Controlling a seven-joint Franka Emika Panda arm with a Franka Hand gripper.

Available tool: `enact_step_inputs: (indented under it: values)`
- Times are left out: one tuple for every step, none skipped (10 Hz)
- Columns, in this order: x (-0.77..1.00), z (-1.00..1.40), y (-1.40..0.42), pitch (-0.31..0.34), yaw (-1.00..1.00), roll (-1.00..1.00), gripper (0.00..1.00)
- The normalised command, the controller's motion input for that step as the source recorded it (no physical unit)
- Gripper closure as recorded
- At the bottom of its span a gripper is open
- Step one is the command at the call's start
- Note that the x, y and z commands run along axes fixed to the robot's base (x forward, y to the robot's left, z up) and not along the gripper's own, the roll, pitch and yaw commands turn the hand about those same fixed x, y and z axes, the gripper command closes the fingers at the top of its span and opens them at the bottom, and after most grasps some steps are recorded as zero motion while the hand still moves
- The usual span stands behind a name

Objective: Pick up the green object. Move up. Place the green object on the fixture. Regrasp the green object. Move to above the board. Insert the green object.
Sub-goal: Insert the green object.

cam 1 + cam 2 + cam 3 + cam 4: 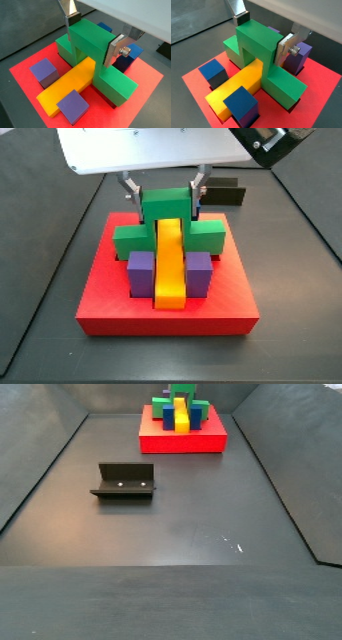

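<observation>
The jaws of the gripper (93, 36) stand just either side of the raised top of the green object (93, 57), one silver plate at each flank; whether the pads are pinching it or have just come slightly apart I cannot tell, since both wrist views show the plates right at the faces with no clear gap. The step in hand looks like the last one, the insertion: the green object already sits low in the cross-shaped recess of the board (167, 313), its bridge arched over the long yellow bar (168, 263), its arms reaching out sideways across the red slab. By my judgement what remains is to confirm that it is fully seated, spread the jaws and lift straight up, without dragging the piece back out. The object is a bright green, hard-edged plastic block, with flat matte faces. Around it on the board stand blocks that read purple in a side view (139, 271) and blue or purple in the wrist views, just beside the yellow bar. The fixture (124, 481) stands bare on the dark floor, well apart from the board (183, 439).
</observation>
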Motion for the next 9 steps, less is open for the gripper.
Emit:
enact_step_inputs:
  values:
    - [0.13, 0.00, 0.00, 0.080, -0.02, 0.15, 1.00]
    - [0.06, -0.18, -0.04, 0.009, -0.01, 0.14, 1.00]
    - [0.09, -0.24, -0.05, 0.000, -0.01, 0.08, 1.00]
    - [0.15, -0.25, 0.00, 0.000, -0.03, 0.04, 1.00]
    - [0.19, -0.27, -0.01, 0.000, -0.07, 0.08, 1.00]
    - [0.13, -0.29, -0.04, 0.000, -0.07, 0.10, 1.00]
    - [0.10, -0.29, -0.02, 0.000, -0.06, 0.03, 1.00]
    - [0.00, -0.15, 0.00, 0.000, -0.04, 0.00, 1.00]
    - [-0.21, -0.08, 0.04, -0.016, -0.01, 0.00, 1.00]
